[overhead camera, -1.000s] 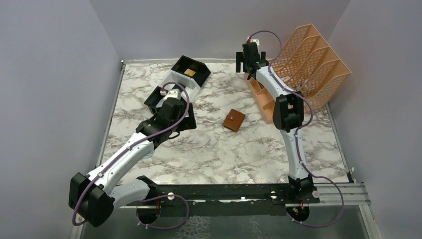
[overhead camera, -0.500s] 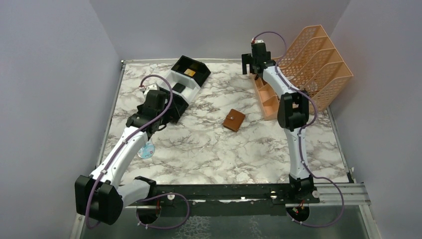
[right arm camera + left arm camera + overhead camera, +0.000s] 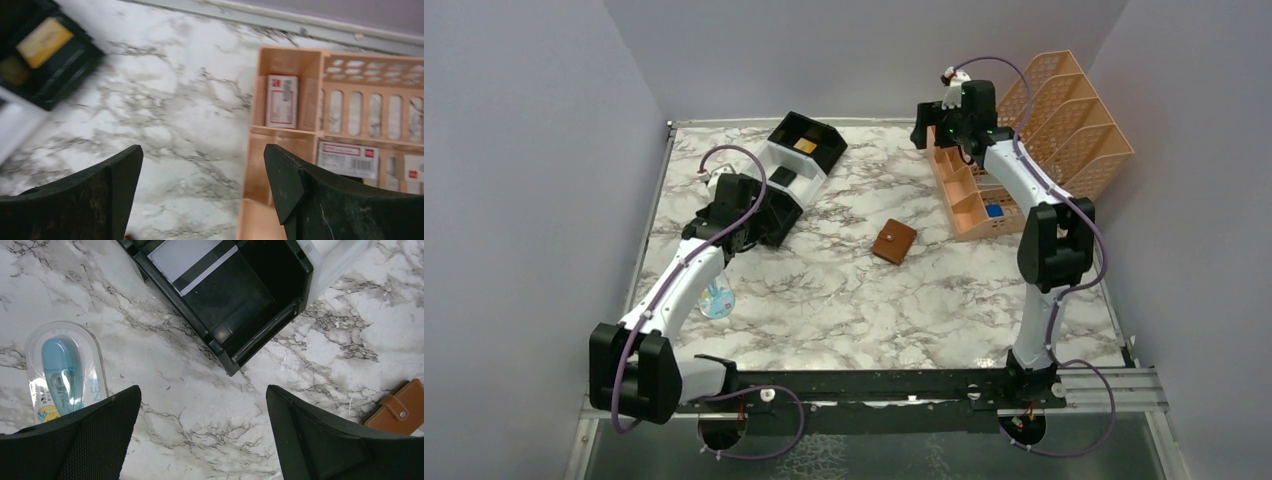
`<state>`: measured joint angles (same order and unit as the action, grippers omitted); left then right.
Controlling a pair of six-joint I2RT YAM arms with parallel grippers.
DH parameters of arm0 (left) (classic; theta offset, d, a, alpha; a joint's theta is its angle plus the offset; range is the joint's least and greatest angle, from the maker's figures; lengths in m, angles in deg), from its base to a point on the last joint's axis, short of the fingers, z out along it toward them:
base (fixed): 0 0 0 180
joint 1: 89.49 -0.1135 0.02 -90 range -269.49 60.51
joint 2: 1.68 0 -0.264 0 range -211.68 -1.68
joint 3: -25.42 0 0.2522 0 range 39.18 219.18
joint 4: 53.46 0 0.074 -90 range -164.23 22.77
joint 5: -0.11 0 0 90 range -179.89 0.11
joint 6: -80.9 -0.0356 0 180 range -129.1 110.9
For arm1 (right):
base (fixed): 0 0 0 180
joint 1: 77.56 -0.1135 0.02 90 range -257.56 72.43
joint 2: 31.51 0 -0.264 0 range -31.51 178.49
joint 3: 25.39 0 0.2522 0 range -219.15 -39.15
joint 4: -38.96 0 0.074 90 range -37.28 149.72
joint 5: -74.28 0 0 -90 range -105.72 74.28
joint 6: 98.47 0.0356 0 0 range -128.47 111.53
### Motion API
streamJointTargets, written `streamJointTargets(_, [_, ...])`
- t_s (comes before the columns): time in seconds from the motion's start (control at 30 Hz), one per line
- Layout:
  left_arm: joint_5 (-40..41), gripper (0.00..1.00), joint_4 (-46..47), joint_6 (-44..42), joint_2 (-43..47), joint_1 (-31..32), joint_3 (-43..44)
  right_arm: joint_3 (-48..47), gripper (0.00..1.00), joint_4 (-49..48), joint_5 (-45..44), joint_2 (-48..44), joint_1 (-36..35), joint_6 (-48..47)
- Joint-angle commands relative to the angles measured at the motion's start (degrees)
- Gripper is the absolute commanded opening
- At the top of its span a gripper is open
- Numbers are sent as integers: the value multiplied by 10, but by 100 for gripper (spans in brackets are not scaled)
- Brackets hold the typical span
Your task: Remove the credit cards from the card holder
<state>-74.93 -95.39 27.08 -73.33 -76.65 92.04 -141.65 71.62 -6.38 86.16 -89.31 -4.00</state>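
The card holder (image 3: 894,241) lies closed and flat near the middle of the marble table (image 3: 844,300). It is a small tan-brown leather fold, nearly square, turned so that its corners point like a diamond. Its slightly longer side runs from about 7 o'clock to 1 o'clock in the overhead view. A pale metal snap stud shows on its upper face. The left wrist view catches only one stitched corner of it, at 4 o'clock.

From the card holder, the black-and-white tray (image 3: 822,163) sits at 10 o'clock. A gold card (image 3: 804,145) lies flat in its far black compartment, and a dark grey card (image 3: 783,177) lies in the white middle one.

The left gripper (image 3: 202,390) hangs over the tray's near black end, at 9 o'clock from the card holder and well apart from it. Its fingers are spread wide, with nothing between them. A clear blister pack (image 3: 62,370) holding a blue item lies on the marble by the left finger.

The right gripper (image 3: 202,147) is at 1 o'clock, above the far end of the orange organizer (image 3: 964,205). It is also spread wide and empty. An orange mesh file rack (image 3: 1064,120) stands behind it.
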Motion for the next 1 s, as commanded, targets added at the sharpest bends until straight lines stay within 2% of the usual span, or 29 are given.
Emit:
streamJointTargets(0.0, [-16, 99, 30, 8, 32, -3, -8, 61, 88, -82, 109, -39, -49, 18])
streamJointTargets(0.17, [-59, 99, 35, -1, 61, -3, -29, 58, 80, -2, 70, -2, -96, 60])
streamJointTargets(0.27, [-75, 99, 35, -3, 84, -3, -46, 93, 72, 13, 66, 9, -109, 87])
streamJointTargets(0.47, [-94, 99, 34, -5, 125, -3, -67, 163, 66, 32, 7, 5, -128, 87])
streamJointTargets(0.73, [-102, 99, 24, -19, 145, -3, -79, 309, 62, 27, -51, -55, -167, 87])
streamJointTargets(0.97, [-87, 99, -3, -60, 164, -3, -73, 509, 61, 24, -92, -201, -303, 170])
